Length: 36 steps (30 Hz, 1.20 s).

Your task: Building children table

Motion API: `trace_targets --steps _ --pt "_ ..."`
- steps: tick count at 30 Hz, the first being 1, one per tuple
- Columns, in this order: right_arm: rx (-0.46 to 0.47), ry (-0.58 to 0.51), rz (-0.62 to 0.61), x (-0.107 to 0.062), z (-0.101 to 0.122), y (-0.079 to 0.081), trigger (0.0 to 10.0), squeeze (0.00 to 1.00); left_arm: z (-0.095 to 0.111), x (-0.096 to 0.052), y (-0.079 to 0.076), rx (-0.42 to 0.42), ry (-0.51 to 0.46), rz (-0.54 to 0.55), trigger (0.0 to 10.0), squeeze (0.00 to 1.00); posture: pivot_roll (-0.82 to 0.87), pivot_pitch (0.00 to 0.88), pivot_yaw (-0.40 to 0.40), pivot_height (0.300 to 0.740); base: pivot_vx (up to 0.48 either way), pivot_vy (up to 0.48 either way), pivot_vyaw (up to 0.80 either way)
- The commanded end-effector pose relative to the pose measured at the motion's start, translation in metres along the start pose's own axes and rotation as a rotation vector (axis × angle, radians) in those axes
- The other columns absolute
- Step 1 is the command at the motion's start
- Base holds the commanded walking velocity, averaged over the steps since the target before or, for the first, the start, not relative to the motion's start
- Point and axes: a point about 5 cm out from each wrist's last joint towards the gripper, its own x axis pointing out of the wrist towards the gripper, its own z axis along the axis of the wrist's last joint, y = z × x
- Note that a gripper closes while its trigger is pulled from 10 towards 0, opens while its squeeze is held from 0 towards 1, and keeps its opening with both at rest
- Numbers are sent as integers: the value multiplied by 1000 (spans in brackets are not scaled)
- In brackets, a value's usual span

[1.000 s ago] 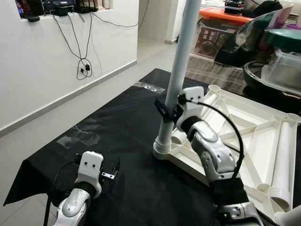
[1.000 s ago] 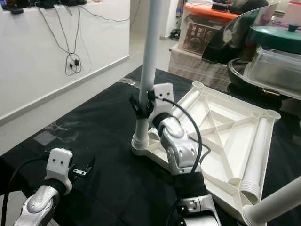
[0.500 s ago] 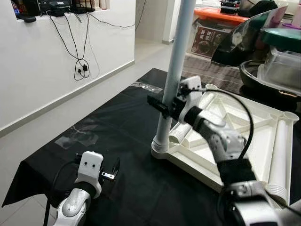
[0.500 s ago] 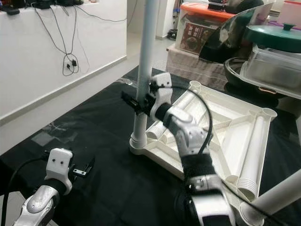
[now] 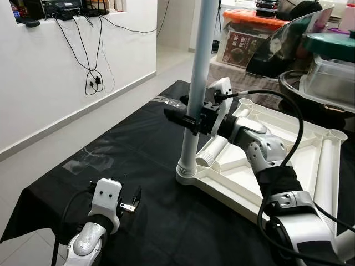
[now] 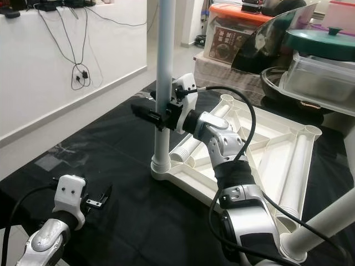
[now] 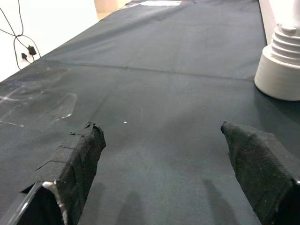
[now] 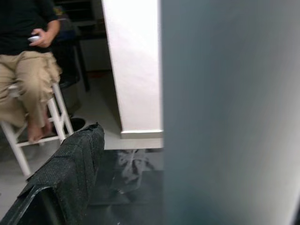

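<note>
Right gripper point(image 5: 186, 119) stands open around the upright smooth white leg point(image 5: 196, 94) socketed in the ribbed tabletop point(image 5: 288, 166); left gripper point(image 5: 130, 202), fingers spread, hovers over black cloth point(image 5: 138, 149) nearby.

A lived-in home: tiled floor point(image 5: 111, 119), stacked storage boxes point(image 5: 252, 33), cables point(image 5: 91, 55) dangling down a white wall.

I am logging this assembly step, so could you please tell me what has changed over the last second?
The right end effector, around the upright white leg, has rotated about it, its fingers swinging toward the robot's left. The leg stays seated in the corner socket of the upturned tabletop. The left end effector stays open over the black cloth.
</note>
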Motion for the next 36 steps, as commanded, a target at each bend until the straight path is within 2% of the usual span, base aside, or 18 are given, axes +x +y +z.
trace_targets --steps 1,3,4,5,6,7,9,10,22,23,24,26,27,28,29,31,34,36 --pt "-11 -11 41 7 3 4 10000 0 -3 -1 0 6 11 6 10000 0 90 0 -111 740 0 0 0" --pt "-9 -10 51 9 3 4 10000 0 -3 -1 0 5 12 6 10000 0 91 0 -112 740 0 0 0" --pt "-18 -5 45 12 2 2 8275 0 -3 -1 0 5 11 7 10000 0 91 0 -112 740 0 0 0" --pt "-18 -5 45 12 2 2 8275 0 -3 -1 0 5 11 7 10000 0 91 0 -112 740 0 0 0" --pt "-22 -2 42 15 1 1 4471 0 -3 -1 1 5 11 8 10000 0 91 0 -112 740 0 0 0" --pt "-25 3 28 17 0 -1 2471 0 -3 -1 1 6 11 8 10000 0 91 0 -112 740 0 0 0" --pt "-25 3 28 17 0 -1 2471 0 -3 -1 1 6 11 8 10000 0 91 0 -112 740 0 0 0" --pt "-30 6 23 19 0 -2 0 0 -3 -1 1 7 12 8 10000 0 99 0 -117 740 0 0 0" --pt "-33 19 -46 18 -5 -10 0 0 -4 -2 0 6 14 9 10000 0 95 0 -118 740 0 0 0" --pt "-25 30 -141 19 -10 -13 0 0 -4 -2 0 5 14 10 10000 0 91 0 -118 740 0 0 0" --pt "-25 30 -141 19 -10 -13 0 0 -4 -2 0 5 14 10 10000 0 91 0 -118 740 0 0 0" --pt "-23 40 -338 19 -19 -18 0 0 -4 -2 0 4 14 13 10000 0 92 0 -120 740 0 0 0" --pt "-23 40 -338 19 -19 -18 0 0 -4 -2 0 4 14 13 10000 0 92 0 -120 740 0 0 0" --pt "-13 52 -496 15 -26 -22 0 0 -5 -2 0 4 16 13 10000 0 92 0 -120 740 0 0 0" --pt "-13 52 -496 15 -26 -22 0 0 -5 -2 0 4 16 13 10000 0 92 0 -120 740 0 0 0" --pt "6 81 -657 9 -37 -25 0 0 -5 -3 0 4 18 13 10000 0 87 0 -112 740 0 0 0" --pt "6 81 -657 9 -37 -25 0 0 -5 -3 0 4 18 13 10000 0 87 0 -112 740 0 0 0" --pt "24 85 -734 6 -43 -23 0 0 -5 -3 0 5 19 12 10000 0 83 0 -110 740 0 0 0"
